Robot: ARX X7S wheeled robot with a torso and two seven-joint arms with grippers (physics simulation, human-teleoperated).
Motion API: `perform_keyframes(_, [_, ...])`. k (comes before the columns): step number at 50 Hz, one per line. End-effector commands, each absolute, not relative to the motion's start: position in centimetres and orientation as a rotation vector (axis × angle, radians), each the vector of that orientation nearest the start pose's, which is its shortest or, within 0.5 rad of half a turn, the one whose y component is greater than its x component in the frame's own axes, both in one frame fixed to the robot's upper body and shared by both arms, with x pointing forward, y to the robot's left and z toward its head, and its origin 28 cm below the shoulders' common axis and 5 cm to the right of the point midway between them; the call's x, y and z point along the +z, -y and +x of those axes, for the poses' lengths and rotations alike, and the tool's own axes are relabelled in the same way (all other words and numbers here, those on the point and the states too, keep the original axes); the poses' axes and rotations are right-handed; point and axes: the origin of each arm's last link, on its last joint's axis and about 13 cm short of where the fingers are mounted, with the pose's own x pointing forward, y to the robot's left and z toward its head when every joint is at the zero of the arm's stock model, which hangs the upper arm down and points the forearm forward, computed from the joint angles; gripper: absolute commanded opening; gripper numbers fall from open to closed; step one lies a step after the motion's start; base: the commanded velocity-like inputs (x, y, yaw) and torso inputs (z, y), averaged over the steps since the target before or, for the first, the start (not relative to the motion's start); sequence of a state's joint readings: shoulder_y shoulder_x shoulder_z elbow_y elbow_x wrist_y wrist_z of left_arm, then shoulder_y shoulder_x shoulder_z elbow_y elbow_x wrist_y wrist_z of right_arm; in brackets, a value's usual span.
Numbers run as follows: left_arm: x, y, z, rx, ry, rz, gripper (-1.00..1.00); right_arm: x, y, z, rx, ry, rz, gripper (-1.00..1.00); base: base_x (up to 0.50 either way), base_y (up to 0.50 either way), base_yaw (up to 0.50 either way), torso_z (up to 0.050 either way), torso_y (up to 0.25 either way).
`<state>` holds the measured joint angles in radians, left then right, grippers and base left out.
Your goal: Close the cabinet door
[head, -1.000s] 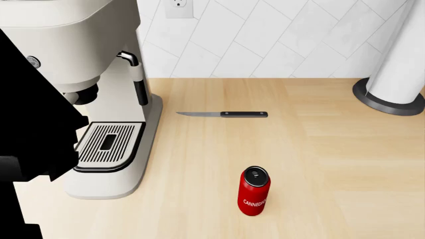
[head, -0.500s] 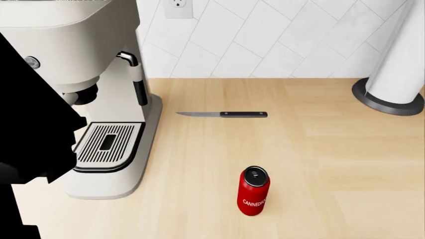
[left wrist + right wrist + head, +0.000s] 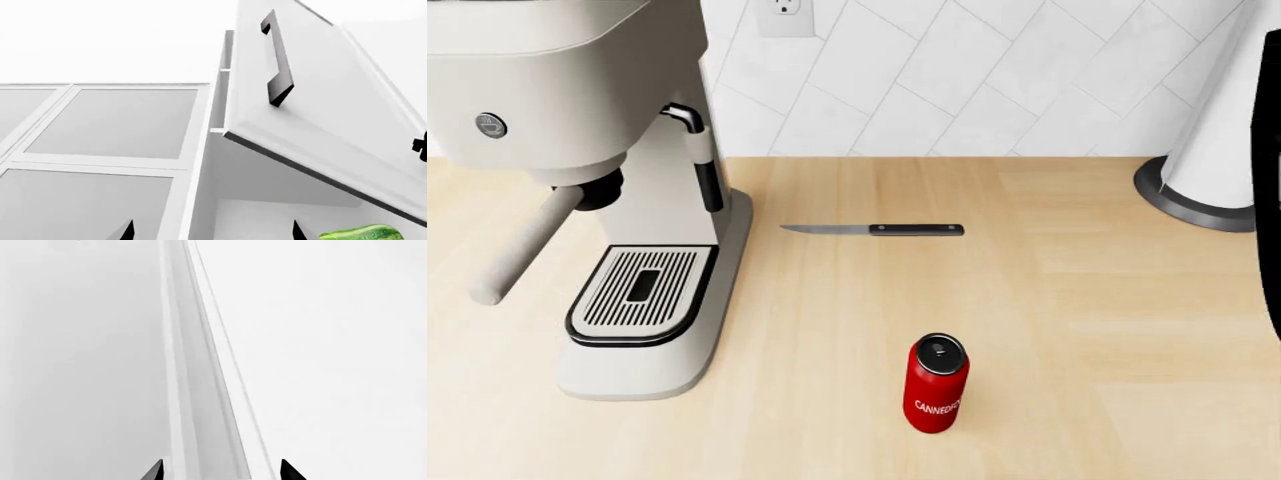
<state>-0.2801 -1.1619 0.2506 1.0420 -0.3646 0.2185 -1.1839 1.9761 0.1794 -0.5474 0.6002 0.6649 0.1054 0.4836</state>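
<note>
In the left wrist view the white cabinet door (image 3: 320, 100) stands swung open, its dark bar handle (image 3: 277, 65) facing me and the shadowed cabinet inside showing below its lower edge. My left gripper (image 3: 212, 232) is open and empty, short of the door and touching nothing; only its two dark fingertips (image 3: 127, 231) show. My right gripper (image 3: 221, 471) is open too, close in front of a white panel with a moulded edge (image 3: 200, 390); I cannot tell whether that panel is the door. The head view shows neither gripper and no cabinet.
Glass-fronted cabinet doors (image 3: 113, 122) sit beside the open one; a green object (image 3: 360, 233) lies inside the cabinet. On the wooden counter (image 3: 1094, 300) stand a coffee machine (image 3: 587, 120), a knife (image 3: 874, 229), a red can (image 3: 936, 385) and a paper towel holder (image 3: 1214, 150). A dark strip (image 3: 1269, 180) crosses the right edge.
The black mass of my left arm that covered the head view's left side has left that view, uncovering the coffee machine. A dark strip has appeared at the right edge.
</note>
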Motion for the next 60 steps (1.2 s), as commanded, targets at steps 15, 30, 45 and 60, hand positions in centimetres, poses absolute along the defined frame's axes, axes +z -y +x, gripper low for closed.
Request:
perform_keyframes(15, [27.1,-29.7,7.6,0.322,1.229,0.055,1.00,56.0,0.7,31.9,0.203,1.004,-0.106,1.00,0.00,0.00,0.00,0.000,0.000])
perform_keyframes(30, [26.7,-31.4,5.2,0.438,1.207,0.138,1.00,54.8,0.3,32.7,0.219,0.987,-0.178,1.00,0.00,0.00,0.00,0.001,0.000])
perform_keyframes(45, [26.4,-32.8,1.9,0.584,1.174,0.265,1.00,52.6,1.0,34.8,0.225,0.965,-0.132,1.00,0.00,0.00,0.00,0.000,0.000])
perform_keyframes(60, [26.8,-33.5,-1.5,0.676,1.173,0.309,1.00,50.7,-2.8,33.5,0.452,0.938,-0.124,1.00,0.00,0.00,0.00,0.000,0.000])
